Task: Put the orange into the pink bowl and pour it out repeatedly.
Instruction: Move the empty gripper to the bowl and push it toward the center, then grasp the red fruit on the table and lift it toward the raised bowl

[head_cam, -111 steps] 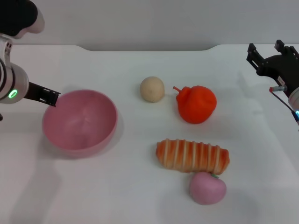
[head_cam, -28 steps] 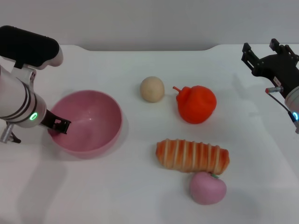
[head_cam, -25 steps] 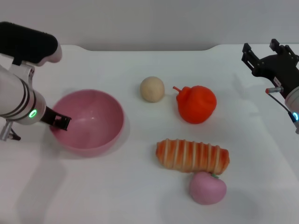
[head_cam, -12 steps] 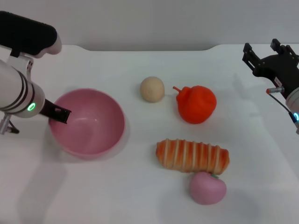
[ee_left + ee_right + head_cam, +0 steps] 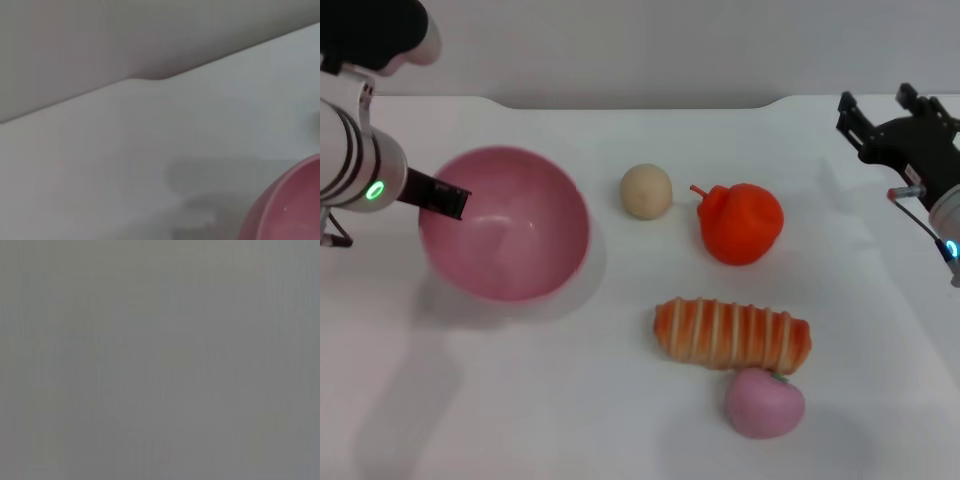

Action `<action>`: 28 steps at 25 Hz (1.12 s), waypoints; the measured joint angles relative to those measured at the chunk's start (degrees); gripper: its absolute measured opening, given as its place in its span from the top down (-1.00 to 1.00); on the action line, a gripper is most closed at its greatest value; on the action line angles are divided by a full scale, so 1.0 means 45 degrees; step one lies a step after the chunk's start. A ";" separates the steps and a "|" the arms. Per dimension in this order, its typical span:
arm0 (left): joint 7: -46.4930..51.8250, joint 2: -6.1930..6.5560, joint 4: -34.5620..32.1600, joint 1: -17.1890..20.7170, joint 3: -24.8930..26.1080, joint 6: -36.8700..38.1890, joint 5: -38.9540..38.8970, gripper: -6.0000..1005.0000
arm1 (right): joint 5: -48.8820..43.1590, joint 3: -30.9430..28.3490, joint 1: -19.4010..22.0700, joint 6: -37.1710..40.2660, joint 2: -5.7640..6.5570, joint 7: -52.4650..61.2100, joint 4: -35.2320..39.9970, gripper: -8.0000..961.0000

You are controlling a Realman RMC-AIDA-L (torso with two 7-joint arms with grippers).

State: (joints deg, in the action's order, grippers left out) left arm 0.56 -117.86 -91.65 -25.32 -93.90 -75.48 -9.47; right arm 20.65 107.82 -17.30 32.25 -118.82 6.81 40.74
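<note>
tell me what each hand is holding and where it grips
The left hand holds the bowl by its rim on the robot's left side. The right hand holds nothing, open above the table's right edge.

left gripper (image 5: 448, 199): only one dark finger shows at the pink bowl (image 5: 510, 225) rim; its grip on the rim cannot be made out
left arm: cut off by the head view's left edge
right gripper (image 5: 892, 125): partly cut by the right edge; finger gap unreadable
left wrist view: bowl cropped to a corner
right wrist view: featureless grey; nothing discernible
</note>
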 joint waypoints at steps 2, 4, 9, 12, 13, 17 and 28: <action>-0.0008 0.0014 -0.0315 0.0026 0.0002 -0.0012 0.0085 0.91 | 0.0000 -0.0039 0.0113 -0.0942 0.0025 0.0016 0.0623 -0.54; -0.0006 0.0011 -0.0751 0.0108 0.0014 -0.0008 0.0412 0.91 | -0.0022 -0.0144 0.0385 -0.2691 0.0093 -0.0010 0.1954 -0.53; -0.0003 -0.0018 -0.1056 0.0262 0.0092 0.0192 0.0911 0.91 | -0.1558 -0.0844 0.1845 -0.8662 0.0036 -0.0226 0.7490 -0.51; 0.0065 -0.0026 -0.1020 0.0288 0.0259 0.0636 0.0900 0.91 | -0.2474 -0.1139 0.1964 -1.2580 -0.0001 -0.0285 1.0596 -0.50; 0.0065 -0.0026 -0.1020 0.0288 0.0259 0.0636 0.0900 0.91 | -0.2484 -0.1264 0.1765 -1.3815 0.0025 -0.0324 1.1295 -0.49; 0.0070 -0.0027 -0.1014 0.0302 0.0317 0.0962 0.0884 0.91 | -0.2242 -0.1759 0.0570 -1.8130 0.0063 -0.0436 1.2985 -0.48; -0.0044 0.0007 -0.0645 0.0264 0.0477 0.2096 0.0873 0.91 | -0.0080 -0.1889 -0.1151 -2.0294 -0.0017 -0.0493 1.0613 -0.43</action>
State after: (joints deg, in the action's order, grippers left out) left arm 0.36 -117.83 -94.55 -24.13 -91.75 -66.05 -5.55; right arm 20.29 99.32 -22.48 -59.07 -118.90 4.59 88.50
